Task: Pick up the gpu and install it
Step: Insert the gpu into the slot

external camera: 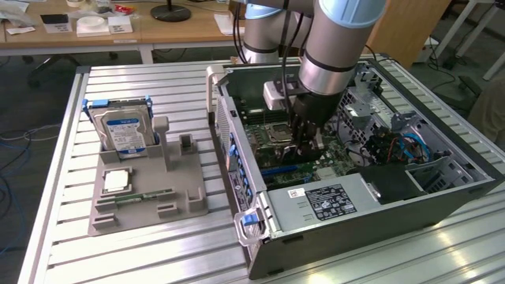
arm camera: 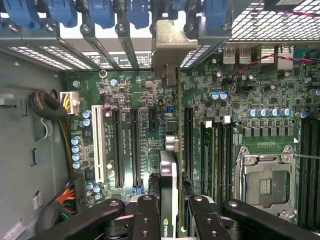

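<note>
One arm (external camera: 332, 53) reaches straight down into the open computer case (external camera: 442, 195) on the bench (external camera: 158, 248). Its end effector (arm camera: 172, 220) is narrowed onto the gpu (arm camera: 169, 175), held edge-on over the motherboard (arm camera: 135, 95), with the silvery bracket (arm camera: 172, 42) at the rear slots.

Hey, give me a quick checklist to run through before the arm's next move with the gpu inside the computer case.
1. gpu clamped between the fingers: ok.
2. gripper inside the computer case, above the motherboard: ok.
3. metal bracket of the gpu facing the rear slot openings: ok.
4. gpu edge lined up with a slot: cannot tell.
5. gpu fully seated in a slot: cannot tell.
</note>
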